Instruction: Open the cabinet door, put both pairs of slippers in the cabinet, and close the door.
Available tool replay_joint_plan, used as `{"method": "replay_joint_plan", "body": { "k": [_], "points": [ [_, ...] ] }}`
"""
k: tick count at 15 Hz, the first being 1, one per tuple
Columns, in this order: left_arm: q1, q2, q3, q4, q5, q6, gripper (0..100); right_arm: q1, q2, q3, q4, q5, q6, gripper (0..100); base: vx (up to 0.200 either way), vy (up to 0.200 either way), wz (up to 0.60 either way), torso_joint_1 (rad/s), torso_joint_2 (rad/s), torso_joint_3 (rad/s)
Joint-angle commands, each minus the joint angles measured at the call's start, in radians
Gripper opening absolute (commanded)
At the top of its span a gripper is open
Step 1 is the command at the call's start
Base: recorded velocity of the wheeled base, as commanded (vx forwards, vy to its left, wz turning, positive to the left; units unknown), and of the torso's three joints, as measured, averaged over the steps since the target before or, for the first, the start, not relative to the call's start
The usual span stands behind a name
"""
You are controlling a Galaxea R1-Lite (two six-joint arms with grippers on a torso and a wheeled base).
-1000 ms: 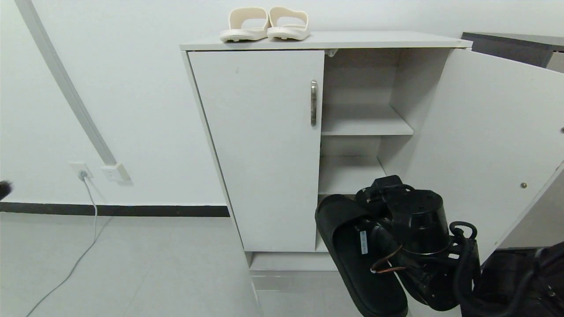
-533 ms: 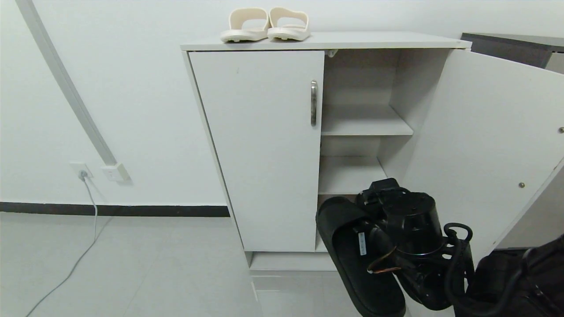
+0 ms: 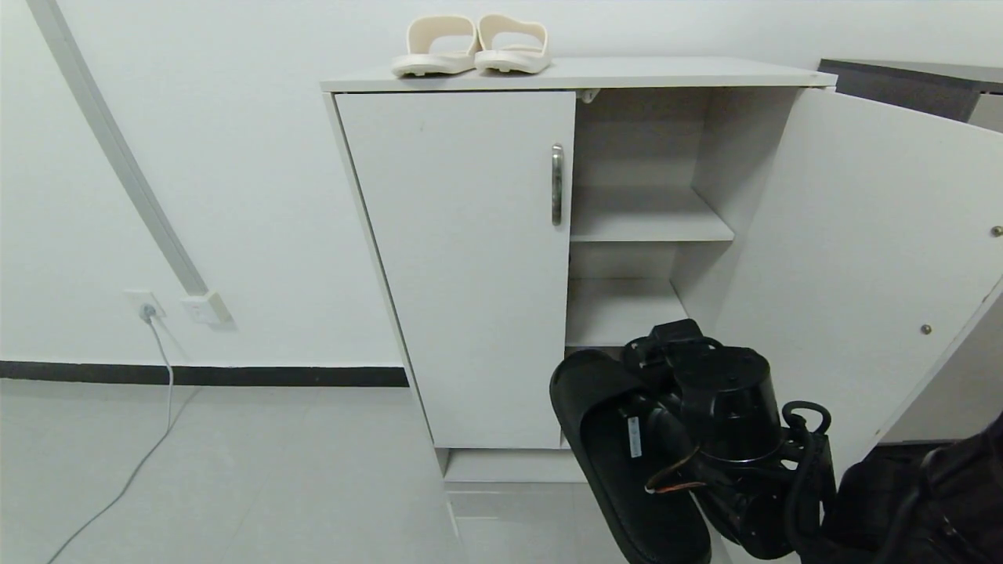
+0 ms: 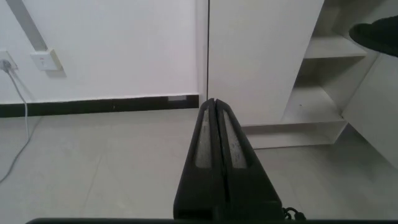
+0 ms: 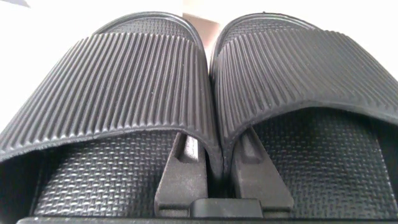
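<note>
Slippers first: the pair of black ribbed rubber slippers (image 3: 619,470) hangs in the air, held soles down and tilted, toe ends towards the lowest opening of the white 2-door cabinet (image 3: 705,72) and heels back towards the robot. The right gripper (image 5: 219,168) has them: its jaws are closed down to a narrow gap, 1 finger inside each slipper, pinching the 2 adjoining side walls together under the straps.

You are on step 2, loading pair 1. The right door (image 3: 862,258) stands wide open, the left door (image 3: 462,258) is shut, and the middle shelf (image 3: 619,313) is bare. The toe ends look close to the shut door's edge, so I would carry the pair a little to the robot's right, then forward and level into the opening below that shelf, and only spread the jaws once the soles are resting on a surface.

The pair of cream open-toe slippers (image 3: 509,56) sits side by side on the cabinet's top, near its left end, waiting its turn.

The left gripper (image 4: 214,143) hangs over the floor (image 4: 93,180) on the cabinet's left, jaws pressed together and holding nothing.
</note>
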Motion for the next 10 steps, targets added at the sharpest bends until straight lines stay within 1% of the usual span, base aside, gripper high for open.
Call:
{"method": "replay_joint_plan", "body": {
  "k": [1,5,6,7,10],
  "points": [
    [0.0,-0.001,0.0,0.001,0.006,-0.006,0,0.004,0.027,-0.019,-0.029,-0.006,-0.001,0,0.0,0.0,0.0,0.0,0.0,0.0],
    [0.0,-0.001,0.0,-0.001,0.006,-0.006,0,0.003,0.099,-0.094,-0.043,-0.102,0.042,0,0.0,0.0,0.0,0.0,0.0,0.0],
    [0.0,-0.001,0.0,-0.001,0.007,-0.006,0,0.0,0.127,-0.123,-0.043,-0.142,0.054,0,0.0,0.0,0.0,0.0,0.0,0.0],
    [0.0,-0.001,0.0,-0.001,0.007,-0.006,0,-0.003,0.134,-0.135,-0.043,-0.147,0.057,0,0.0,0.0,0.0,0.0,0.0,0.0],
    [0.0,-0.001,0.0,-0.001,0.007,-0.006,0,-0.017,0.137,-0.138,-0.043,-0.156,0.065,0,0.0,-0.2,0.0,0.002,0.0,0.007]
  ]
}}
